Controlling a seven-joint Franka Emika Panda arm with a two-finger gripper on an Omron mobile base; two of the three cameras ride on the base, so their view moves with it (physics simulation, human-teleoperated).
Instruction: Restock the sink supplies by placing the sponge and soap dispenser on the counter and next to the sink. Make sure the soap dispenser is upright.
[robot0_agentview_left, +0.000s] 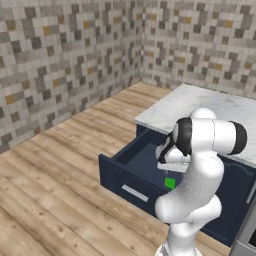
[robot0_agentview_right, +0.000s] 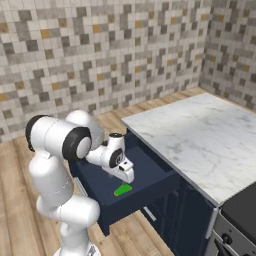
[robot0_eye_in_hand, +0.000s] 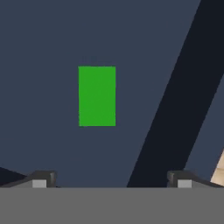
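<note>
In the hand view, the sponge (robot0_eye_in_hand: 97, 96) is being seen as a flat green rectangle lying left of centre on the dark navy floor of the open drawer (robot0_eye_in_hand: 52, 144), with nothing touching it. The gripper (robot0_eye_in_hand: 111, 180) is being held spread wide, its two dark fingertips (robot0_eye_in_hand: 41, 179) rising at the lower left and lower right of that frame, well apart from each other and short of the sponge, with nothing between them. In the left base view, the sponge (robot0_agentview_left: 170, 183) is being partly hidden by the white arm at the lower centre-right, inside the pulled-out drawer (robot0_agentview_left: 120, 172) below the marble counter (robot0_agentview_left: 200, 107). In the right base view, the sponge (robot0_agentview_right: 122, 189) is being shown lying flat near the middle of the drawer (robot0_agentview_right: 150, 177), just under the hand, with the counter (robot0_agentview_right: 200, 135) stretching across the right half of the frame.
</note>
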